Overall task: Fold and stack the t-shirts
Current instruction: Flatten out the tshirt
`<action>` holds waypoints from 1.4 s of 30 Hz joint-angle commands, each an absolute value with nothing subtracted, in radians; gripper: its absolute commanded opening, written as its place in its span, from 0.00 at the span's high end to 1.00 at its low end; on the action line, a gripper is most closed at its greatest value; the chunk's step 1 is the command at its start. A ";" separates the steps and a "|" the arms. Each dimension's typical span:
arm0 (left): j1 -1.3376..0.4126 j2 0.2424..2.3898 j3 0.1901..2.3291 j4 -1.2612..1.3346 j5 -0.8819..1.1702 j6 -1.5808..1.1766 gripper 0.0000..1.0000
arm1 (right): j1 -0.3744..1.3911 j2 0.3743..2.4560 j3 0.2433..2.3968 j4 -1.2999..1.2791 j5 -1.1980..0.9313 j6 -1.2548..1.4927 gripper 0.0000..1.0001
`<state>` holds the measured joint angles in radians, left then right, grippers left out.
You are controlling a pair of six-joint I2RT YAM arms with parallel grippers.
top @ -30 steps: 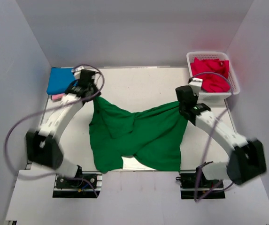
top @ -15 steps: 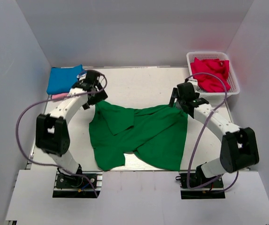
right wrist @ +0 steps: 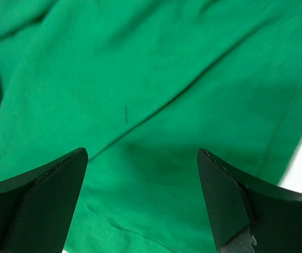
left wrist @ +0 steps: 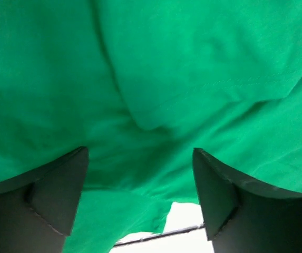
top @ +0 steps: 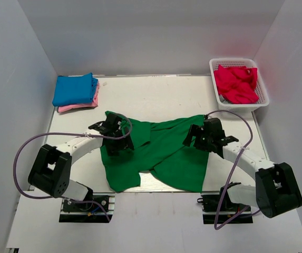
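On the worktop (top: 156,95), middle to front: green t-shirt (top: 164,150) lies spread out but rumpled, with a flap folded over on its left part; its front edge reaches the near edge of the worktop.
Left claw (top: 120,143): low over the green t-shirt's left part, fingers spread wide, nothing between them. The left wrist view shows green cloth and a bit of white worktop below the gap. Cannot tell if the tips touch the cloth.
Right claw (top: 197,138): low over the shirt's right part, near its right edge, fingers spread wide, holding nothing.
Blue t-shirt (top: 74,89): folded, back-left corner, on top of the pink one.
Pink t-shirt (top: 79,107): folded under the blue one, only its near and right edges showing.
Red t-shirt (top: 236,84): bunched up inside the basket.
Basket (top: 264,99): white lattice, back-right corner.
Mark (right wrist: 126,114): short dark line on the green cloth in the right wrist view, too small to tell whether it is thread or print.
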<state>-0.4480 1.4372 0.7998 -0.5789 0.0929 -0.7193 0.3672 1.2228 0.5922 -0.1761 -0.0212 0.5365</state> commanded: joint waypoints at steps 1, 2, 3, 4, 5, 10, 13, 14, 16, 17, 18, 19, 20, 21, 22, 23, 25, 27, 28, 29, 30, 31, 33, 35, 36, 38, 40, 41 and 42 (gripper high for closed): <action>-0.471 1.449 0.845 -0.503 0.080 -0.739 0.13 | 0.370 1.224 0.554 -0.063 -0.149 0.565 0.10; -0.471 1.482 0.845 -0.494 0.080 -0.739 0.18 | 0.370 1.224 0.549 -0.057 -0.152 0.566 0.10; -0.471 1.500 0.863 -0.485 0.080 -0.739 0.21 | 0.370 1.238 0.546 -0.057 -0.150 0.566 0.10; -0.480 1.523 0.877 -0.494 0.068 -0.730 0.26 | 0.370 1.241 0.546 -0.060 -0.153 0.563 0.10; -0.480 1.545 0.893 -0.505 0.067 -0.721 0.35 | 0.370 1.247 0.546 -0.061 -0.153 0.560 0.10; -0.480 1.637 0.943 -0.528 0.029 -0.712 0.66 | 0.368 1.264 0.535 -0.054 -0.149 0.554 0.10; -0.480 1.625 0.974 -0.546 0.029 -0.712 1.00 | 0.367 1.275 0.532 -0.057 -0.143 0.554 0.10; -0.480 1.615 0.974 -0.546 0.029 -0.712 1.00 | 0.367 1.276 0.531 -0.054 -0.144 0.554 0.10; -0.480 1.595 0.985 -0.546 0.038 -0.700 1.00 | 0.370 1.299 0.526 -0.044 -0.147 0.546 0.10; -0.480 1.573 0.994 -0.546 0.038 -0.699 1.00 | 0.368 1.305 0.526 -0.043 -0.156 0.549 0.10; -0.480 1.563 0.994 -0.546 0.049 -0.687 1.00 | 0.370 1.311 0.525 -0.035 -0.158 0.549 0.10; -0.480 1.563 1.009 -0.546 0.049 -0.687 1.00 | 0.367 1.322 0.517 -0.029 -0.161 0.552 0.10; -0.480 1.552 1.029 -0.546 0.049 -0.687 1.00 | 0.368 1.327 0.515 -0.025 -0.161 0.552 0.10; -0.480 1.552 1.041 -0.570 0.040 -0.678 1.00 | 0.370 1.336 0.514 -0.020 -0.161 0.554 0.10; -0.480 1.543 1.054 -0.581 0.040 -0.678 1.00 | 0.367 1.339 0.511 -0.021 -0.158 0.554 0.10; -0.480 1.543 1.063 -0.581 0.023 -0.669 1.00 | 0.368 1.342 0.511 -0.020 -0.153 0.555 0.10; -0.480 1.543 1.098 -0.581 0.012 -0.660 1.00 | 0.368 1.347 0.511 -0.023 -0.143 0.552 0.10; -0.480 1.566 1.132 -0.607 0.000 -0.650 1.00 | 0.368 1.351 0.511 -0.025 -0.124 0.549 0.10; -0.480 1.575 1.167 -0.635 -0.009 -0.650 1.00 | 0.371 1.354 0.512 -0.026 -0.120 0.548 0.10; -0.480 1.586 1.180 -0.650 -0.035 -0.650 1.00 | 0.365 1.361 0.517 -0.034 -0.117 0.548 0.10; -0.480 1.601 1.189 -0.660 -0.035 -0.650 1.00 | 0.367 1.362 0.517 -0.038 -0.111 0.543 0.10; -0.480 1.601 1.189 -0.660 -0.044 -0.650 0.95 | 0.365 1.362 0.520 -0.038 -0.110 0.543 0.10; -0.470 1.614 1.189 -0.660 -0.044 -0.650 0.92 | 0.367 1.367 0.519 -0.046 -0.101 0.541 0.10; -0.469 1.637 1.180 -0.660 -0.044 -0.650 0.92 | 0.367 1.371 0.518 -0.048 -0.095 0.538 0.10; -0.469 1.637 1.180 -0.670 -0.044 -0.650 0.90 | 0.365 1.379 0.520 -0.048 -0.095 0.537 0.10; -0.469 1.661 1.190 -0.670 -0.044 -0.650 0.84 | 0.364 1.381 0.523 -0.046 -0.097 0.534 0.10; -0.469 1.670 1.201 -0.670 -0.044 -0.650 0.78 | 0.367 1.388 0.523 -0.048 -0.098 0.535 0.10; -0.469 1.671 1.201 -0.670 -0.044 -0.650 0.77 | 0.365 1.387 0.523 -0.048 -0.100 0.537 0.10; -0.469 1.683 1.210 -0.670 -0.044 -0.650 0.76 | 0.365 1.390 0.523 -0.048 -0.098 0.535 0.10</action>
